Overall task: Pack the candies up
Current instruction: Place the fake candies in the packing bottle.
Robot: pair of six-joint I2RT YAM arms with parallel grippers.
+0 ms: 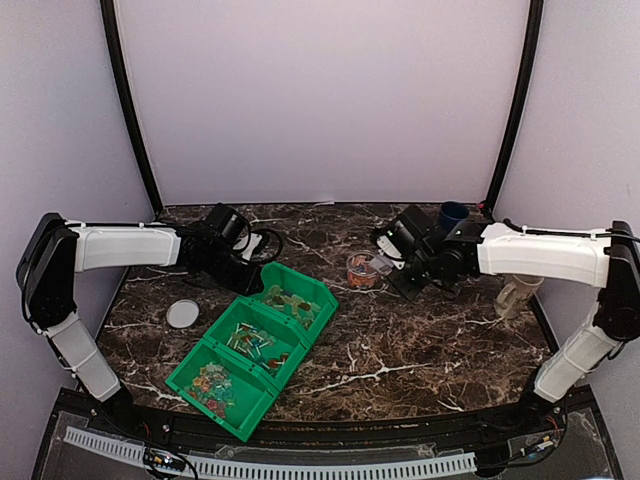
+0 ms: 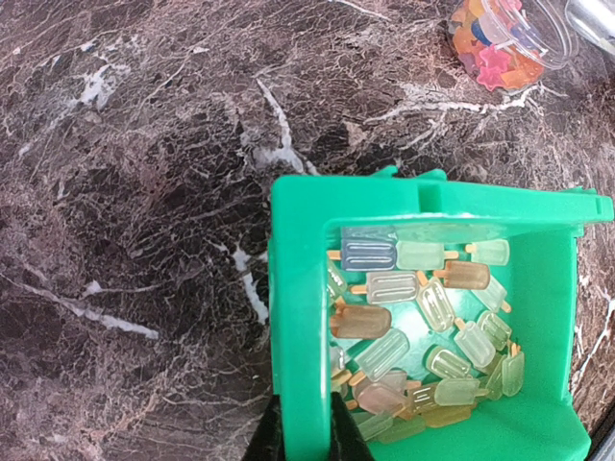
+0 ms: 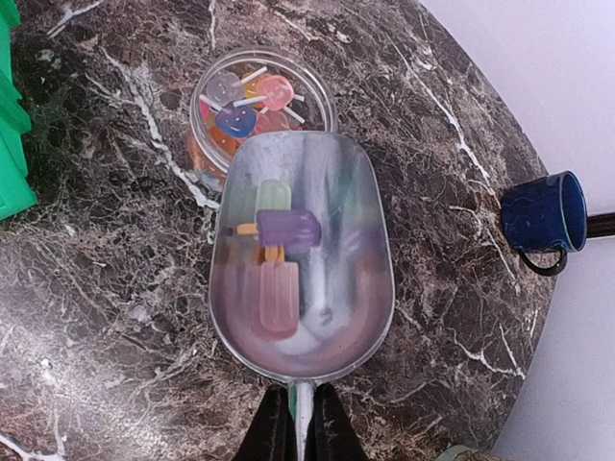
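A green three-compartment bin [image 1: 322,300] lies diagonally on the marble table, with candies [image 1: 255,345] in every compartment. My left gripper [image 2: 303,429] is shut on the wall of the far compartment [image 2: 303,288], where pale popsicle-shaped candies [image 2: 423,327] lie. My right gripper [image 3: 300,432] is shut on the handle of a metal scoop [image 3: 332,307]. Three popsicle candies [image 3: 277,254] rest in the scoop. Its front lip hangs over the near rim of a small clear jar [image 3: 259,101], which is partly filled with mixed-colour candies.
A flat whitish lid [image 1: 182,314] lies left of the bin. A blue cup [image 3: 543,216] stands at the back right, behind the right arm. A beige mug [image 1: 520,295] stands near the table's right edge. In the left wrist view the jar [image 2: 509,38] shows at the top right.
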